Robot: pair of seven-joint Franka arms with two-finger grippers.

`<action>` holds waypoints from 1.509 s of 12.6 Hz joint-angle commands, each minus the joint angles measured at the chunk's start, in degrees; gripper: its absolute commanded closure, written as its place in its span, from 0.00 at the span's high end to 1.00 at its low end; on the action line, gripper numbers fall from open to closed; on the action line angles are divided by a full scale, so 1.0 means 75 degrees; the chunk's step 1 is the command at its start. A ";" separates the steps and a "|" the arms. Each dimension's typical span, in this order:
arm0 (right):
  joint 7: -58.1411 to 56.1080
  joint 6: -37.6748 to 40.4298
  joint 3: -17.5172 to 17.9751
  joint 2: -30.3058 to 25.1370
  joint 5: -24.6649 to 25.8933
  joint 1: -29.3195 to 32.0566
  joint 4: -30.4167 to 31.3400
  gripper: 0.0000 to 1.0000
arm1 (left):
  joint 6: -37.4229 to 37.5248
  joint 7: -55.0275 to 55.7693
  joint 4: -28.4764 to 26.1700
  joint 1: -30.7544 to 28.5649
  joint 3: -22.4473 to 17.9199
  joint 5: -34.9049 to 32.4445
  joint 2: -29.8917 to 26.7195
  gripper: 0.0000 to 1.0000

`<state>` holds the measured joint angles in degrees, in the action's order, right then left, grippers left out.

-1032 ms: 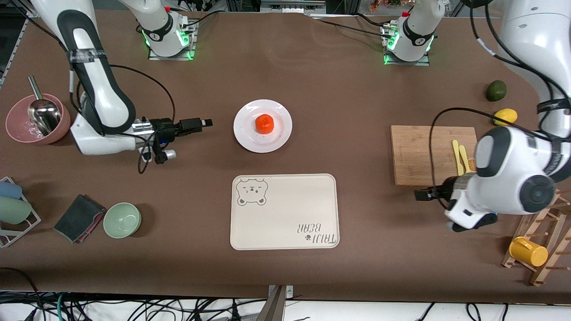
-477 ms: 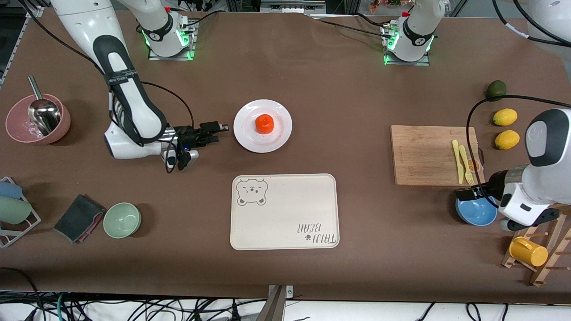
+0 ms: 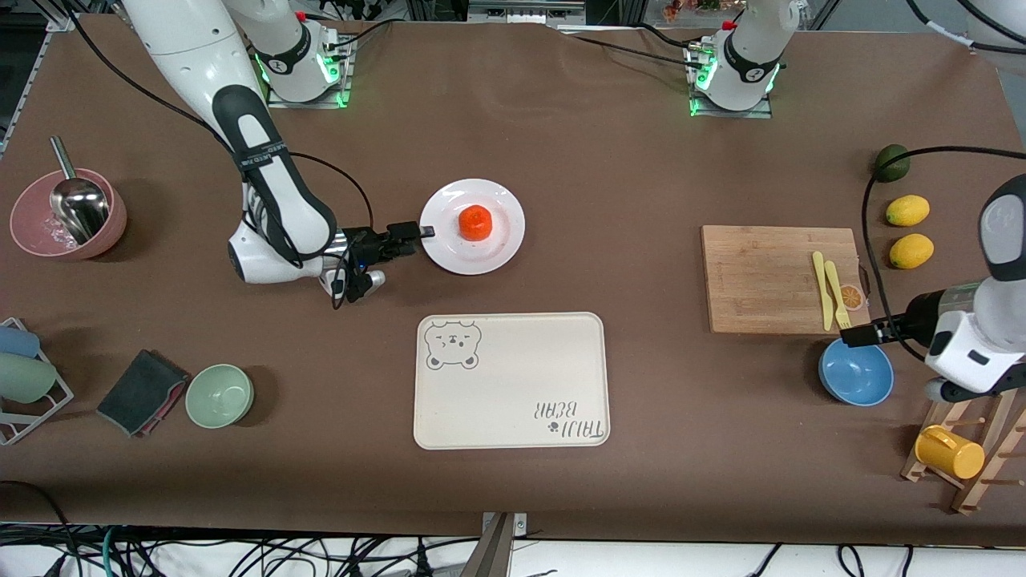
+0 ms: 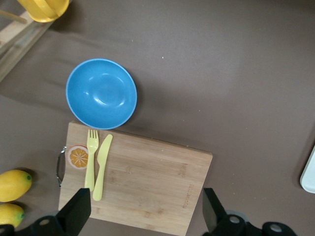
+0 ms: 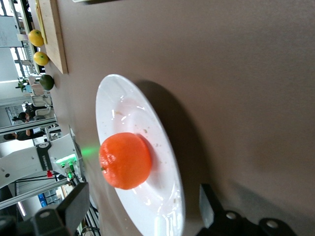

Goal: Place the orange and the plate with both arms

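Front view: orange (image 3: 475, 222) sits in your plate (image 3: 472, 227), centre frame; right pincer (image 3: 423, 232) at its rim, left pincer (image 3: 856, 337) over the blue bowl (image 3: 856, 373), lower right.
Left wrist view: you see fingers (image 4: 78, 211) spread above the cutting board (image 4: 142, 184).
Right wrist view: fingers (image 5: 74, 204) spread, straddling the plate's edge.

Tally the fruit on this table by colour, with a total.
Bright orange-red round fruit: 1
Yellow oval lemons: 2
Dark green round fruit: 1
Total: 4
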<state>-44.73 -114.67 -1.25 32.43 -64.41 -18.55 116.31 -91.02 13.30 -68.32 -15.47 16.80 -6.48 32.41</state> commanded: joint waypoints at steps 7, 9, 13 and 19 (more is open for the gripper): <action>-0.0376 -0.0168 0.0073 0.0282 -0.0447 -0.0127 0.0089 0.62 | 0.0358 -0.1176 -0.2325 0.1358 -0.1406 0.0431 -0.3039 1.00; -0.0376 -0.0168 0.0073 0.0293 -0.0459 -0.0198 0.0089 0.54 | 0.0545 -0.1234 -0.2632 0.1465 -0.1431 0.0652 -0.3662 1.00; -0.0505 -0.0110 0.0073 0.0457 -0.0459 -0.0233 0.0078 0.50 | 0.1003 -0.1446 -0.2621 0.1465 -0.1478 0.1074 -0.4086 1.00; -0.0599 0.0089 0.0038 0.0457 -0.0354 -0.0222 0.0066 0.09 | 0.0747 -0.1633 -0.2807 0.1862 -0.2156 0.1181 -0.4262 1.00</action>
<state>-47.66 -115.14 -0.76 36.08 -66.49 -20.31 116.44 -83.45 2.82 -86.59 -3.90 3.86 1.10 2.00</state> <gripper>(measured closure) 0.885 0.000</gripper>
